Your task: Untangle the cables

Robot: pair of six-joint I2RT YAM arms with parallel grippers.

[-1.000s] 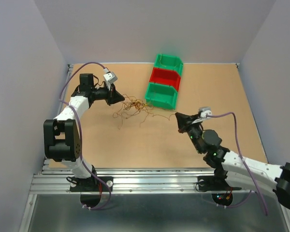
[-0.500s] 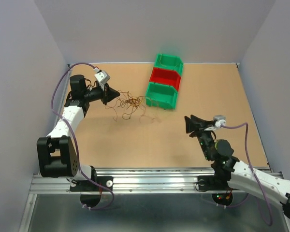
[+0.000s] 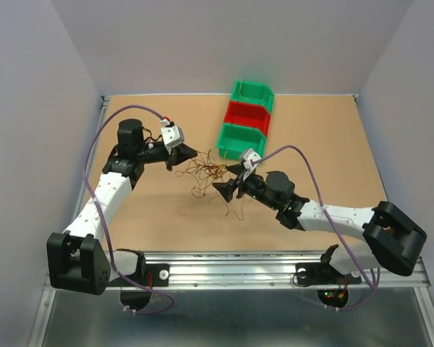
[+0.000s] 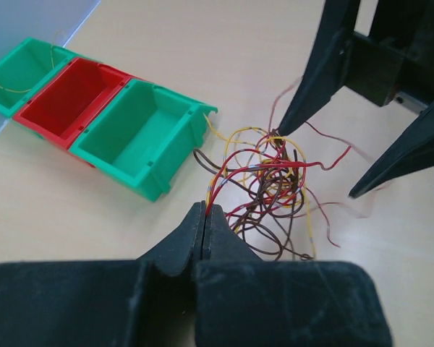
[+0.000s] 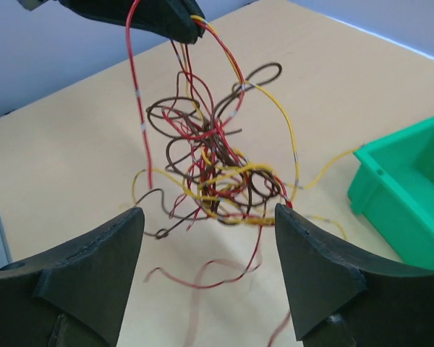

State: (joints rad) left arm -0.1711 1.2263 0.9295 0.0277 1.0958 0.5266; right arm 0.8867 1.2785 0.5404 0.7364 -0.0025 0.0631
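Your left end effector [image 4: 205, 211] is pinched shut on the top of the cables [image 5: 217, 170]. They form one tangle of red, brown and yellow strands, too knotted to count, hanging below it just beside the nearest of the three bins [image 3: 239, 152] (two green, one red). Your right end effector [image 5: 210, 217], jaws wide, faces the tangle head-on and is the free one.

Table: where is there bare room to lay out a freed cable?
Bare: the table right of the bins, and its near strip in front of the cables. Crowded: centre, where the left gripper holds them, facing the open right gripper.
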